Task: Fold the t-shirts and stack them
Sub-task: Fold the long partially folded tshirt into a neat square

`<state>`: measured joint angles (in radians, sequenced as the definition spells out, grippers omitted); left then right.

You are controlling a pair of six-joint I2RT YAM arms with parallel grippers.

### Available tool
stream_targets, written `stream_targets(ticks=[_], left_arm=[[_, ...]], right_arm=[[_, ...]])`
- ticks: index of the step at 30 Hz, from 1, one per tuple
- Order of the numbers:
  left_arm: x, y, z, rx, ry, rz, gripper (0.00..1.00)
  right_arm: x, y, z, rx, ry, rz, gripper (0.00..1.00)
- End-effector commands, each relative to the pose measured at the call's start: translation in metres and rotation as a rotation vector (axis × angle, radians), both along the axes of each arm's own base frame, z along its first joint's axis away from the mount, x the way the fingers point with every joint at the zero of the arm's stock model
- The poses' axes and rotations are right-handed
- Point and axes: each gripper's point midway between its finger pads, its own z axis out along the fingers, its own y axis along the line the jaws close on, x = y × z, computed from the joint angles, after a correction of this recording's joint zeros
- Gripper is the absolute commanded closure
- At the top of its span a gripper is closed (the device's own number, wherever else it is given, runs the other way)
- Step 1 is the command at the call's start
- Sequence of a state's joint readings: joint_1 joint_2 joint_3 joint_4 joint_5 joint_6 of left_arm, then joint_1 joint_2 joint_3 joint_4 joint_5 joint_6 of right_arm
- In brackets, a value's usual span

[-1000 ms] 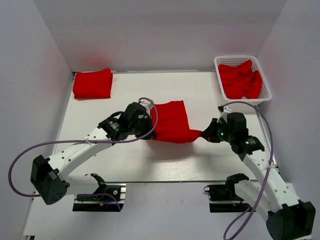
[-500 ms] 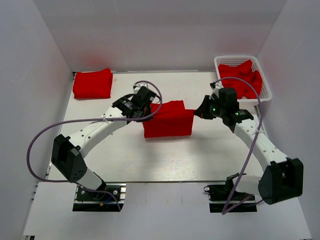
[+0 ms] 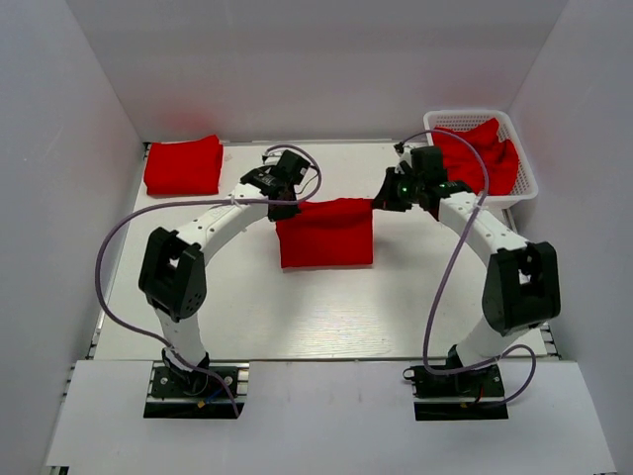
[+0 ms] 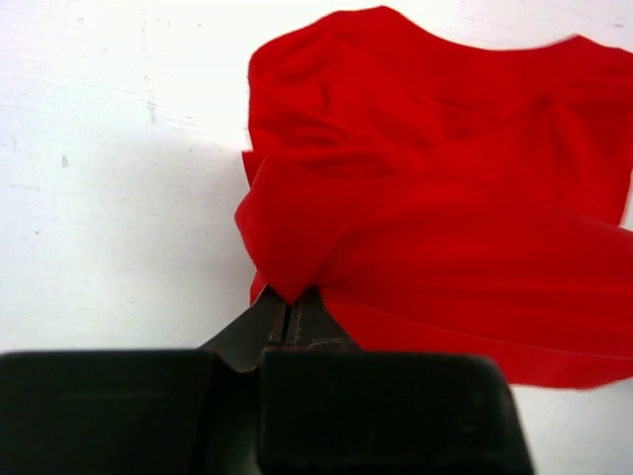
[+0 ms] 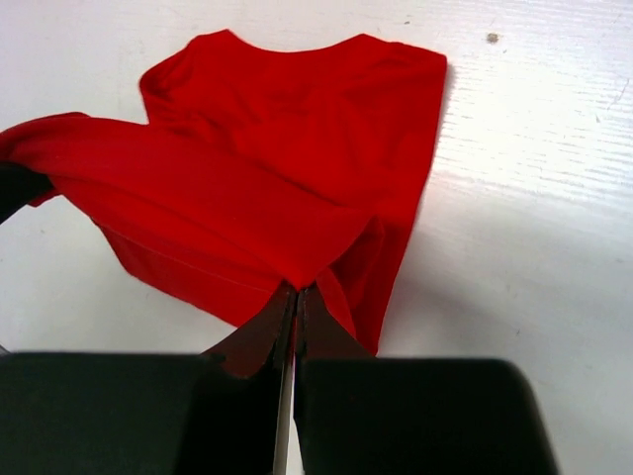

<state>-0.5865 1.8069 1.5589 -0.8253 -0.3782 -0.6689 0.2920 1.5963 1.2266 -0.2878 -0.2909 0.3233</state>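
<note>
The left gripper (image 4: pixel 287 309) has its jaws pressed together on a pinch of red cloth, with no gap between them; the right gripper (image 5: pixel 295 293) is likewise closed on a bunched corner of the same t-shirt (image 3: pixel 326 236). The cloth runs as a raised band from one pair of jaws to the other; the rest of the shirt lies flat on the table (image 3: pixel 247 307), just beyond and below the fingertips in each wrist view. Over the last second both grippers have carried the held edge from the shirt's near side away from the bases, so the garment is now doubled over itself; by that, a half fold looks nearly laid, and letting go is likely the next step. Both arms reach far out, elbows arched, wrists turned inward to face each other across the shirt. Well off to the left of the left jaws sits the folded stack (image 3: pixel 183 165); just right of the right jaws, the white basket (image 3: pixel 527 188) holds more crumpled shirts (image 3: pixel 480 158).
</note>
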Motion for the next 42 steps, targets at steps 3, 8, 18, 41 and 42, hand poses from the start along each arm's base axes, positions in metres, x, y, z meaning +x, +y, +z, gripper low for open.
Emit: stream_targets(ticks=[3,8,18,41,42], left_arm=[[0.028,0.034,0.005,0.039,-0.026,0.053,1.00],[0.047,0.030,-0.010,0.005,-0.009,0.027,1.00],[0.088,0.029,-0.046,-0.044,-0.008,0.017,0.96],[0.088,-0.037,0.034,-0.407,-0.195,-0.400,0.00],[0.087,-0.044,0.027,-0.405,-0.175,-0.409,0.00]], right_arm=[[0.043,-0.011,0.007,-0.020,-0.071,-0.028,1.00],[0.061,-0.006,-0.011,-0.007,-0.036,-0.026,1.00],[0.104,0.010,-0.033,0.077,-0.040,-0.023,1.00],[0.049,0.015,0.010,0.129,-0.080,0.104,0.10],[0.051,0.016,0.003,0.133,-0.065,0.106,0.10]])
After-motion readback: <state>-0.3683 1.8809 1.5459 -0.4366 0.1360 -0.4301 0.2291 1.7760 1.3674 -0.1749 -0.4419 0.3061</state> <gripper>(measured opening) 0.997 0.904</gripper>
